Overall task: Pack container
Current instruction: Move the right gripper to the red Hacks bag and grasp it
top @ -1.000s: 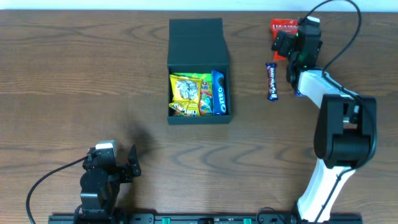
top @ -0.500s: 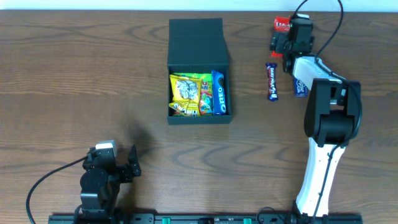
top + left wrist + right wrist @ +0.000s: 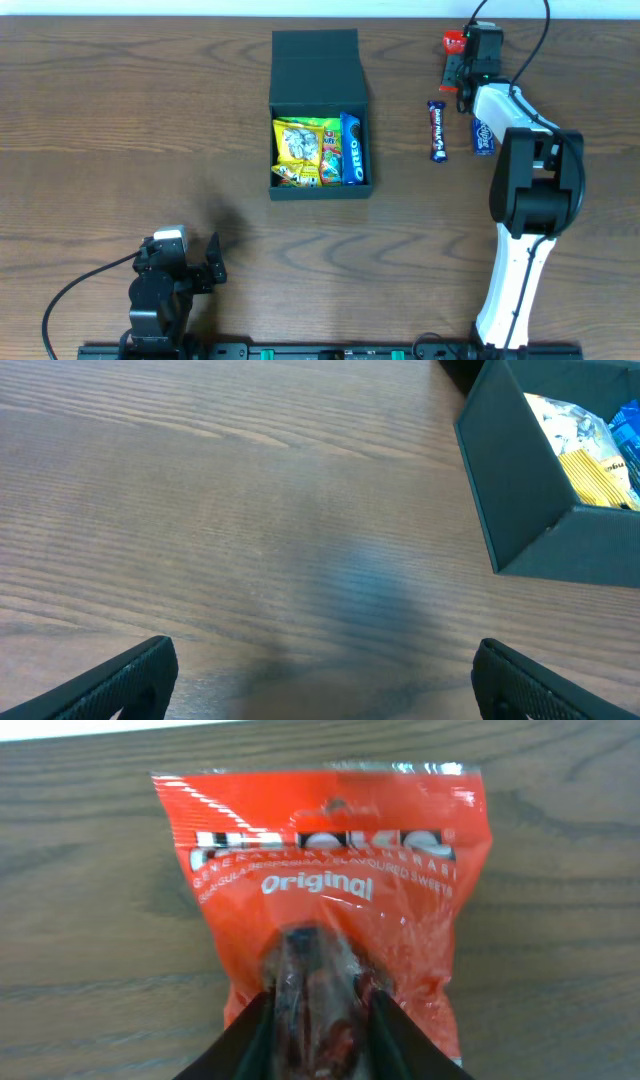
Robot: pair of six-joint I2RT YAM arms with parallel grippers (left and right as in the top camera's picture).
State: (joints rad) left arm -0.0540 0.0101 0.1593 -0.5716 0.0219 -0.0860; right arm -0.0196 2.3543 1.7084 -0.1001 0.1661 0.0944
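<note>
Container (image 3: 315, 65) sits open at upper centre of the overhead view, partly filled. Right gripper (image 3: 322, 995) pinches a fold of the red packet (image 3: 330, 850) at upper right; left gripper (image 3: 320, 660) rests spread, lower left. Lift slowly: your thin pinch on slick film may slip.

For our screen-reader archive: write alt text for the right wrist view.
A red snack packet printed "Original" lies on a wooden table, filling most of the frame. The right gripper pinches the packet's near end, bunching the wrapper into a ridge between its two dark fingers.
</note>
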